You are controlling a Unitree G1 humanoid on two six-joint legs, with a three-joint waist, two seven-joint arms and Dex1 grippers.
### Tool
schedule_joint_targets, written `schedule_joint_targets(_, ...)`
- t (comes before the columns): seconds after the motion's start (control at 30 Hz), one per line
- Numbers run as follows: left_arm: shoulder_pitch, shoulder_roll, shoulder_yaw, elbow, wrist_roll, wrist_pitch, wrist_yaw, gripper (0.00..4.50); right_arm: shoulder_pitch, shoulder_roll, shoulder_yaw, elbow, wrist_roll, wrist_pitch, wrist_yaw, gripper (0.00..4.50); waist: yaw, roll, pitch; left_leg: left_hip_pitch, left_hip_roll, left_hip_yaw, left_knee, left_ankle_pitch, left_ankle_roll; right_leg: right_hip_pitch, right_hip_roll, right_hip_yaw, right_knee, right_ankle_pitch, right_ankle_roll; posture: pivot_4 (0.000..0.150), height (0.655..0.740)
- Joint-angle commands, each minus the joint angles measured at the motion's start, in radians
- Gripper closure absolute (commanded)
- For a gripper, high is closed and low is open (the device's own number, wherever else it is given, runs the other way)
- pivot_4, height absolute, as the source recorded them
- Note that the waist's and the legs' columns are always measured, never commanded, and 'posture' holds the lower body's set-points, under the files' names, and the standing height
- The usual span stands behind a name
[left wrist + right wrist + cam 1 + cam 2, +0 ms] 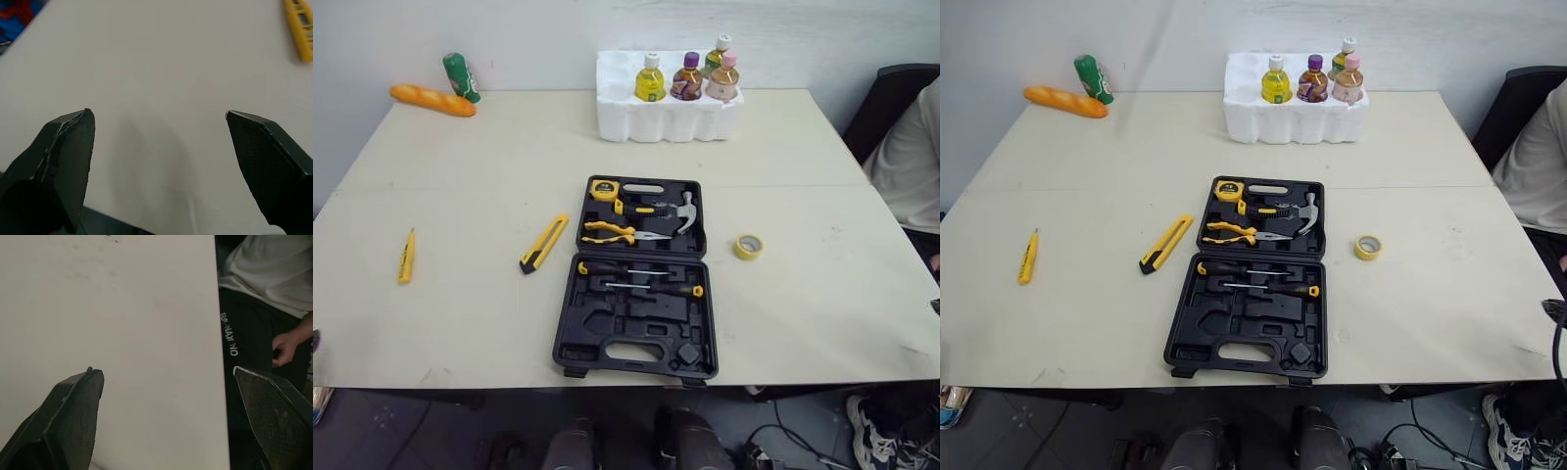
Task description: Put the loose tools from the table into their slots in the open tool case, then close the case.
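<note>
Left claw (159,115): two black fingers spread wide, nothing between them, hanging over bare table (146,54). One end of a yellow tool (299,27) lying on the table beyond the fingers; cannot tell which of the loose ones.

Right claw (166,369): also spread wide and empty, hanging over the table's edge. Beside that edge, one person (266,264) in a white top and dark trousers, one hand (288,345) resting near the lap.

From the head: one black tool case (570,323) lying open near the middle of the table, lid half on the far side. In the lid half, three tools seated: one tape measure (603,190) at the far left corner, one hammer (668,209) beside it, one pair of pliers (615,232) just nearer than the hammer. In the near half, two screwdrivers (641,272) lying side by side along the hinge; other slots there bare. Three loose things on the table: one box cutter (544,243) just left of the case, one slim yellow tool (406,257) well off to the left, one roll of tape (749,246) just right of the case. At the far edge, one white foam tray (656,122) with four bottles (650,78) standing in it. At the far left corner, one bread loaf (433,99) and one green can (461,76) lying touching.
</note>
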Motion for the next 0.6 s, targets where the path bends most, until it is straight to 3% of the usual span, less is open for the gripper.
schedule_joint_targets(0.03,-0.026,0.024,-0.018,0.01,0.012,-0.036,-0.002,0.0,-0.013,-0.014,-0.017,0.001,0.006,-0.033,0.005,0.09,0.0,0.0,0.0,0.0,0.0,0.0,0.0,0.0,0.0,0.0,0.0,0.0,0.0,0.0,0.0,0.15,0.7367)
schedule_joint_targets(0.4,-0.061,-0.019,-0.113,-0.227,-0.038,0.065,0.011,0.0,-0.059,-0.003,0.012,-0.12,0.075,0.011,0.037,0.09,-0.002,0.001,0.001,0.001,0.0,0.002,-0.012,0.006,-0.011,-0.004,0.0,0.001,-0.001,0.0,-0.001,0.15,0.7367)
schedule_joint_targets(0.6,-0.111,-0.054,-0.207,-0.541,-0.124,0.257,0.071,0.0,-0.167,-0.012,0.034,-0.327,0.27,0.196,0.077,0.09,0.0,0.001,0.001,0.001,-0.001,0.003,-0.011,0.008,-0.009,-0.003,0.001,0.002,-0.001,0.0,0.0,0.15,0.7367)
